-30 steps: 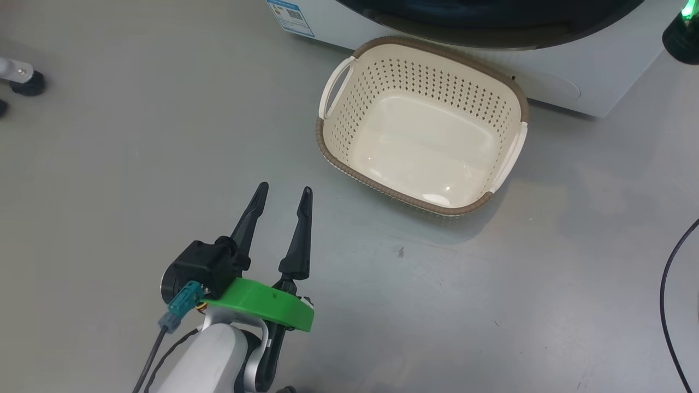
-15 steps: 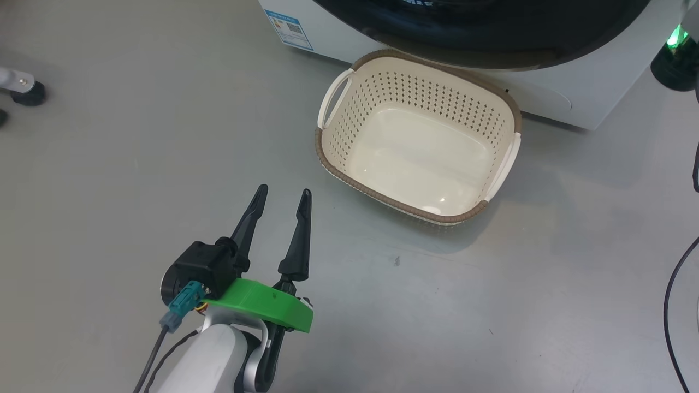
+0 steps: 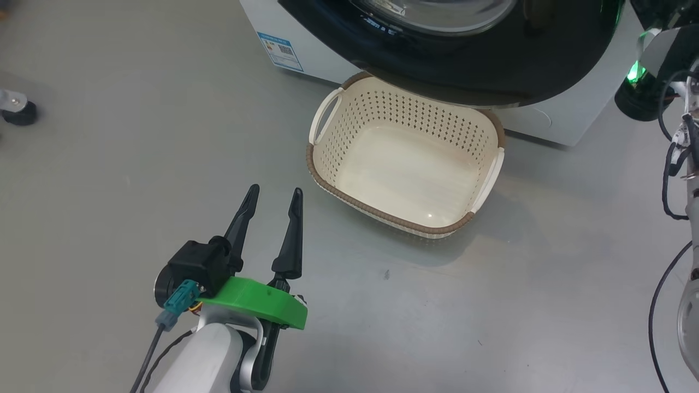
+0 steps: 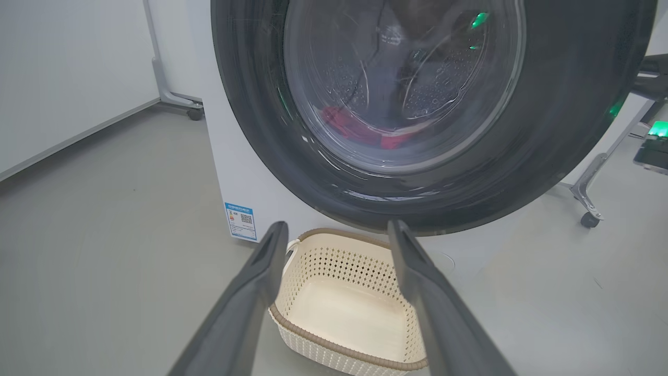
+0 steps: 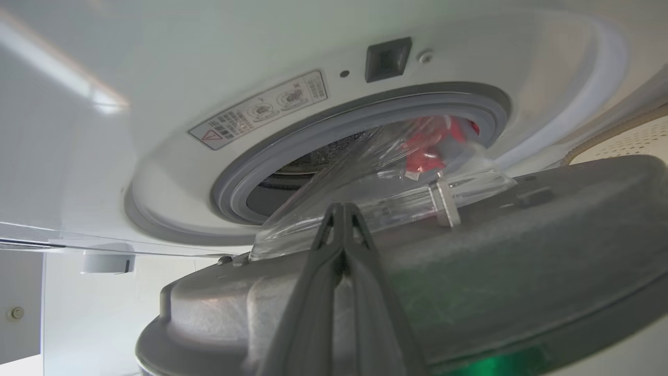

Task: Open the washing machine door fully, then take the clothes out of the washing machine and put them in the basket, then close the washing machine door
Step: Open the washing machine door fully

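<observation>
left tool spread apart near basket; right tool closed behind ajar washing machine door.

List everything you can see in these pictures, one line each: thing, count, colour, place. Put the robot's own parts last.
washing machine: one, white, behind the basket.
washing machine door: one, glossy black rim with a clear glass bowl, partly open, above the basket's far edge.
clothes: one bundle, red, inside the drum.
basket: one, cream with a brown rim, empty, on the floor in front of the machine.
label: one, blue and white, low on the machine's front.
caster: one, black, on the floor at the far left.
floor: one, grey, under everything.
left gripper: one, dark fingers, open, over the floor beside the basket.
right gripper: one, dark fingers, shut, pointing at the door's grey inner side.
</observation>
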